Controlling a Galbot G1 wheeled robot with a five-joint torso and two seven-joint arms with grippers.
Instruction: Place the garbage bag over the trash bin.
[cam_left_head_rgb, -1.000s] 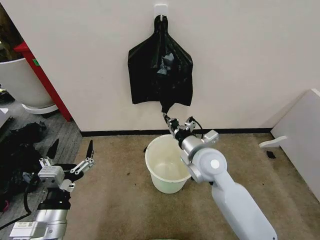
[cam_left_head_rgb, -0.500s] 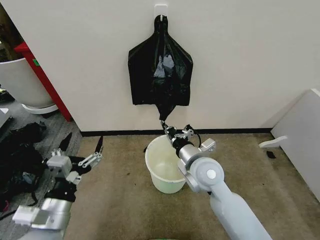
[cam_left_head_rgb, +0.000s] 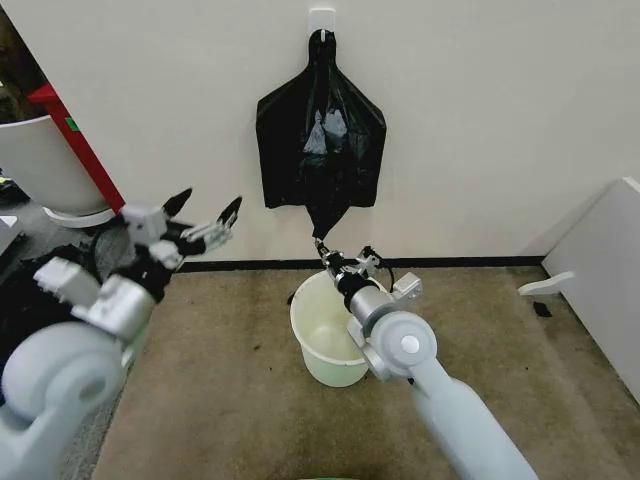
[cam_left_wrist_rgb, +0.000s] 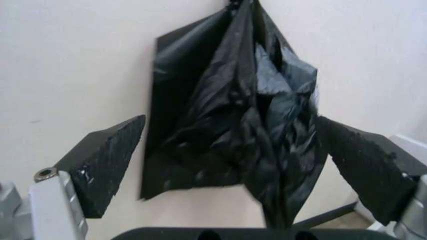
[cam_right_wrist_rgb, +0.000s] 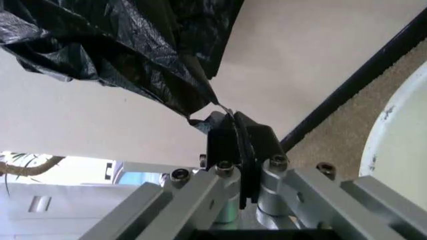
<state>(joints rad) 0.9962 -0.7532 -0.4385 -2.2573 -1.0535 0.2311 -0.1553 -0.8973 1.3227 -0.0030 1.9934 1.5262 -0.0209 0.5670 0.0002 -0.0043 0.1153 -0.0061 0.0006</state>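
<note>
**Garbage bag pinched at its lowest tip, hanging above the bin**

The garbage bag (cam_left_head_rgb: 321, 140), crinkly glossy black thin plastic, hangs from a white wall hook (cam_left_head_rgb: 321, 20). The right pincer (cam_left_head_rgb: 322, 247) has its fingers pressed together on the bag's drawn-down bottom point, just above the trash bin (cam_left_head_rgb: 331, 330), a small round white plastic bucket on brown carpet (cam_left_head_rgb: 230, 400). The left pincer (cam_left_head_rgb: 205, 215), raised left of the bag, has its black fingers spread wide, holding nothing.

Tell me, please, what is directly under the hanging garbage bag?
Under the garbage bag, the right gripper pinches its lowest tip; just below stands the trash bin, its visible inside empty. The arm covers part of the bin's interior.
</note>
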